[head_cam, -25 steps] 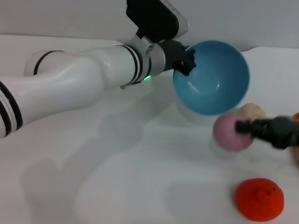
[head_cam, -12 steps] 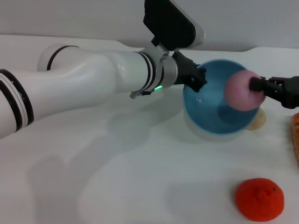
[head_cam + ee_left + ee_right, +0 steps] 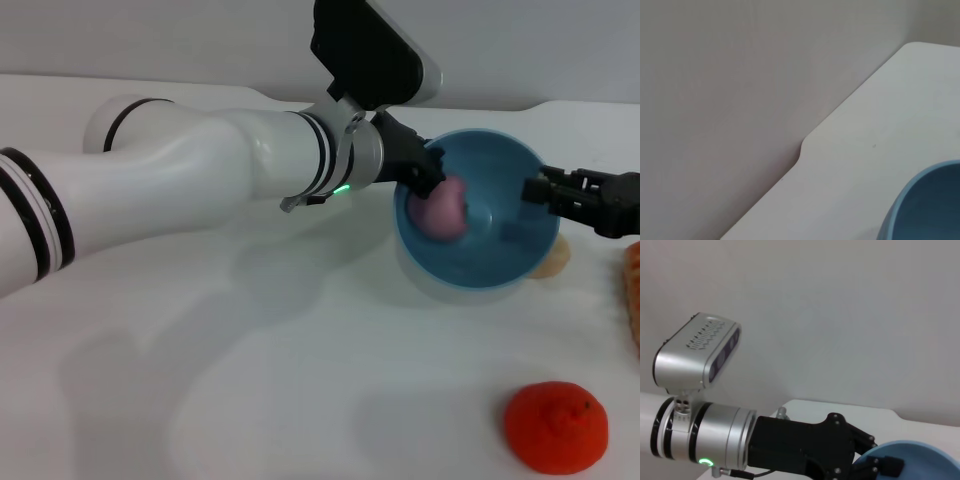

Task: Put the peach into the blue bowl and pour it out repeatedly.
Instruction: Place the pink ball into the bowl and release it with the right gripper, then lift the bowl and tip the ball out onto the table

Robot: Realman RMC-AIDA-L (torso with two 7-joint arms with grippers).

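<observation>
White worktop runs back to a plain pale wall, and both arms meet above its far right part. The left tool is pinched on the near-side rim of the blue bowl, holding it tipped so that its mouth faces up and partly toward the head camera. The peach lies inside the bowl, against the wall just beside the left tool's fingers, and nothing is gripping it. The right tool hangs at the opposite rim, well apart from the peach and holding nothing; whether its fingers are spread or closed I cannot tell. Just below the right tool, a pale beige ball peeks out from behind the bowl, and an orange-red fruit sits alone on the worktop, well below both tools. By my reading, the putting-in step is just complete and the pour is next. That calls for the right tool to clear away from the rim, and then for the left tool to roll its wrist until the mouth faces down over bare worktop, keeping its pinch firm so the bowl does not slip.
</observation>
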